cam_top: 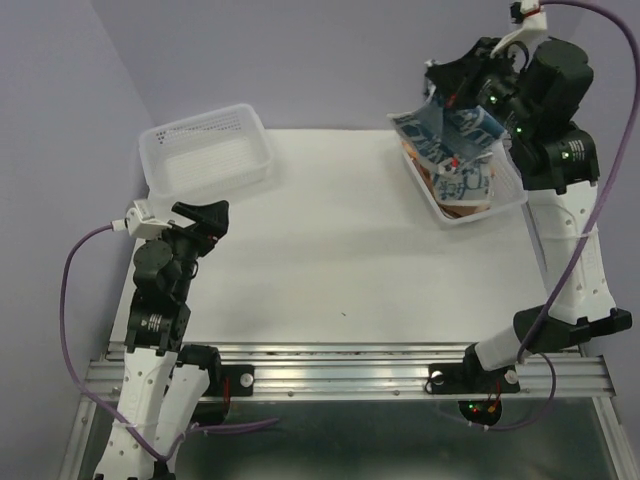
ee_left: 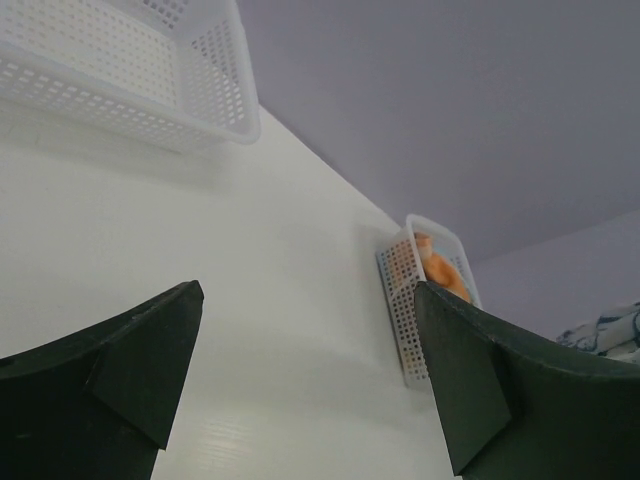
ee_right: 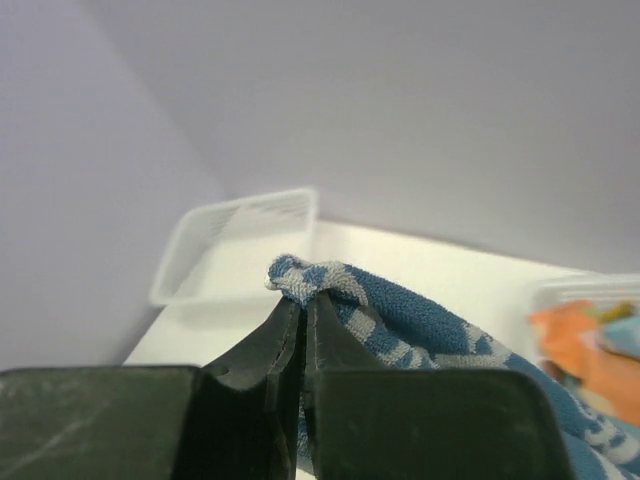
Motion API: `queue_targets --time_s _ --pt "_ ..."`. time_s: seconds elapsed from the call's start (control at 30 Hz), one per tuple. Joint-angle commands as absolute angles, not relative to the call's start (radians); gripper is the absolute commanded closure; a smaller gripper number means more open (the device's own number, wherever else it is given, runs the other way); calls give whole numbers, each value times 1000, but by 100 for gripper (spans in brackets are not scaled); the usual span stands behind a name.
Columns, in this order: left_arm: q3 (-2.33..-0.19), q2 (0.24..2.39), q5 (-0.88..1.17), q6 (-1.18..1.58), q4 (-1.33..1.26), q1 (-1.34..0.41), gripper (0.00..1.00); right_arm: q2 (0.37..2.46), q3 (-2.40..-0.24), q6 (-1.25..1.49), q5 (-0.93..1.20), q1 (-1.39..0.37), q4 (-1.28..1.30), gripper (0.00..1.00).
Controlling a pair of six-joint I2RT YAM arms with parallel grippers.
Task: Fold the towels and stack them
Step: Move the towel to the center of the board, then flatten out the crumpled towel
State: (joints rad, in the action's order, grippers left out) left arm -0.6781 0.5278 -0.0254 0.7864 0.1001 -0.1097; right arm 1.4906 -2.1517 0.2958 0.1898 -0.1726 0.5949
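Note:
My right gripper (cam_top: 437,92) (ee_right: 303,300) is shut on the bunched edge of a blue-white patterned towel (cam_top: 450,135) (ee_right: 420,320). It holds the towel lifted over the white basket (cam_top: 505,195) at the far right of the table, and the cloth hangs down towards it. More towels lie in that basket, among them an orange one (cam_top: 462,207) (ee_right: 570,345) (ee_left: 440,268). My left gripper (cam_top: 210,215) (ee_left: 308,290) hovers open over the near left of the table with nothing between its fingers.
An empty white perforated basket (cam_top: 160,175) (ee_left: 215,110) (ee_right: 240,215) stands at the far left. The white table top (cam_top: 340,260) lies between the two baskets. Purple walls close in behind and to the left.

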Motion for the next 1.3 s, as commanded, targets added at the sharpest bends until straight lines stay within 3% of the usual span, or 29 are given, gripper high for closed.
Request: queue_targets --time_s 0.0,0.13,0.27,0.37,0.5,0.6,0.67,0.77,0.83,0.97,1.13,1.27 --pt "-695 497 -9 793 110 -107 1 1514 -2163 340 383 -316 531 98" --pt "-704 477 -15 801 155 -107 1 1549 -2166 415 495 -437 444 96" --pt "-704 457 -50 811 184 -107 1 1517 -2036 584 535 -476 243 94" --pt "-704 454 -54 819 198 -107 1 1418 -1783 682 424 -476 196 92" --pt "-686 466 -46 825 193 -107 1 1260 -1163 802 267 -474 126 82" --pt "-675 503 -28 815 190 -107 1 1226 -938 859 157 -431 153 76" --pt "-664 546 36 801 173 -107 1 1258 -856 856 115 -353 213 66" --pt "-609 612 139 793 135 -109 1 1260 -890 720 34 -336 371 38" --pt "-585 644 191 788 118 -112 1 1226 -893 677 29 -337 387 0" --pt "-531 693 226 779 92 -182 1 1166 -874 638 8 -362 449 0" --pt "-449 779 100 834 45 -484 1 1222 -841 611 -109 -501 511 0" --pt "-482 925 32 850 130 -560 1 1253 -827 626 -164 -520 540 0"
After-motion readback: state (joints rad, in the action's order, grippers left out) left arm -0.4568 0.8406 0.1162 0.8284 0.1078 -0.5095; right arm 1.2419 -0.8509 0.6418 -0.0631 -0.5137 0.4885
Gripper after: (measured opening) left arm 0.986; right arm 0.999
